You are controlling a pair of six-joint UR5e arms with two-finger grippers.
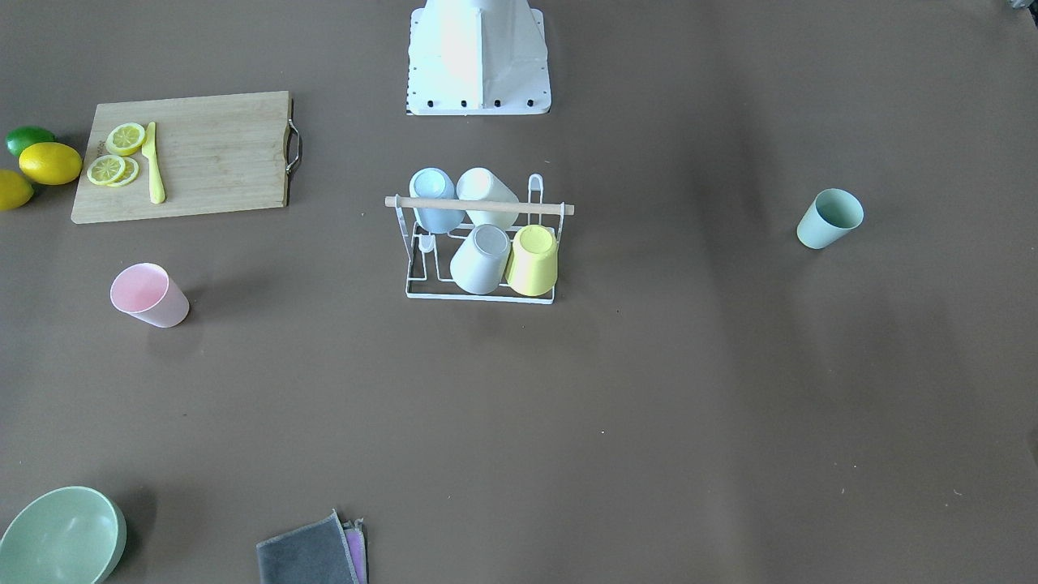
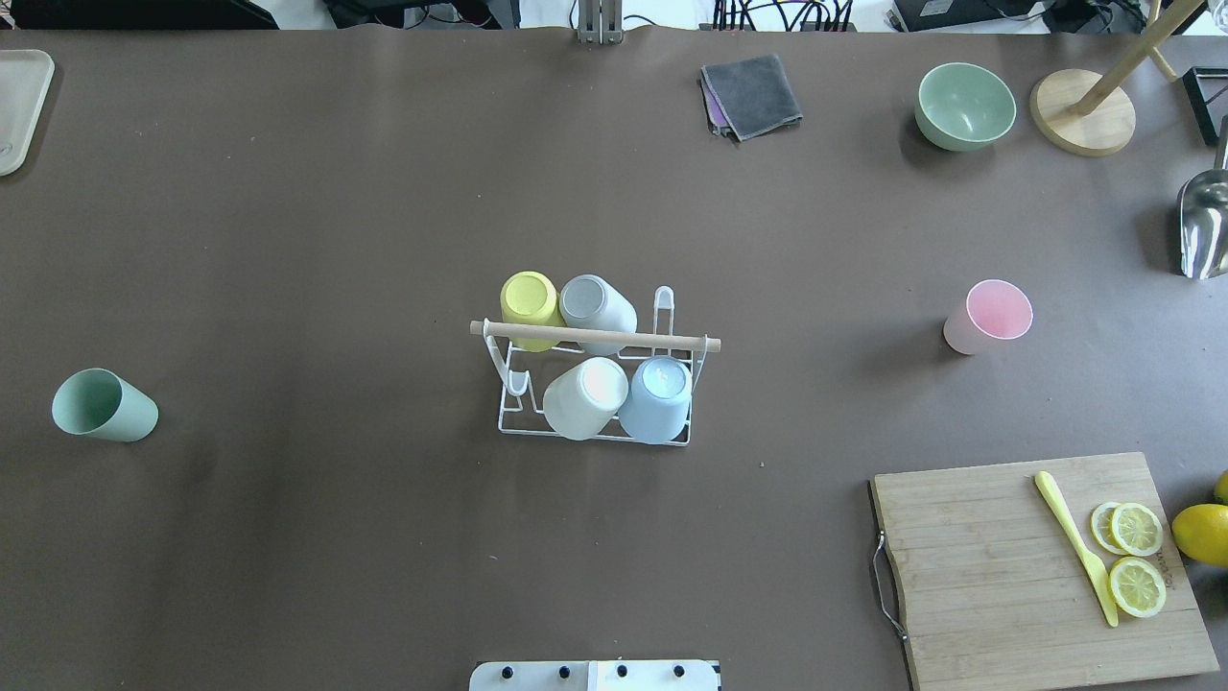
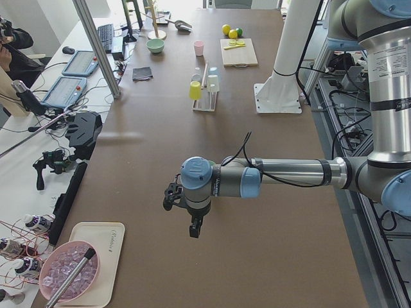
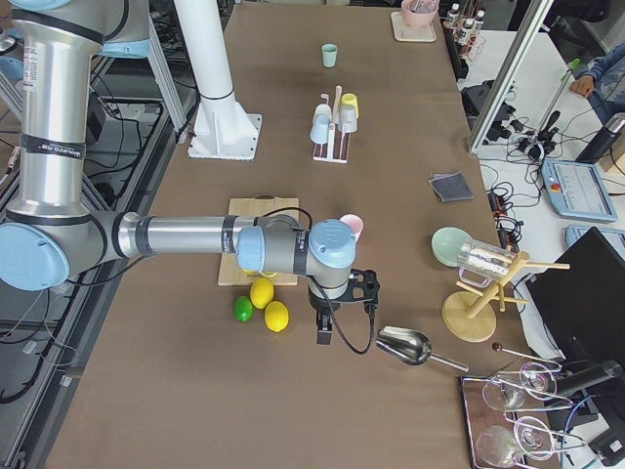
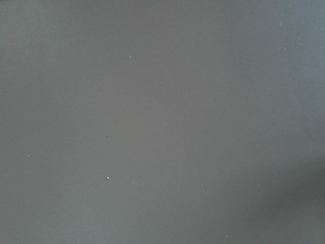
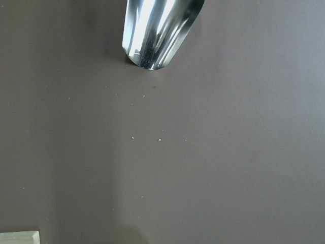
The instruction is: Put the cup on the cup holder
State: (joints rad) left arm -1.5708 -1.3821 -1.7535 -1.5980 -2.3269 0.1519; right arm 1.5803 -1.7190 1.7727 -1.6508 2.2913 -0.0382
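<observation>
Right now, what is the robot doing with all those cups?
Nothing is being handled at the moment. Four cups sit upside down on the rack. A pink cup and a green cup stand loose on the table, one on each side of the rack. The left fingers and right fingers hang over the table's far ends, away from every cup. They are both wide open.

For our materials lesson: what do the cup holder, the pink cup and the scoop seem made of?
Cup holder: thin white-coated wire, probably metal, with a pale, matt wooden rod on top. Pink cup: likely matt plastic, smooth and evenly coloured. Scoop: polished metal, judging by mirror-like reflections.
</observation>
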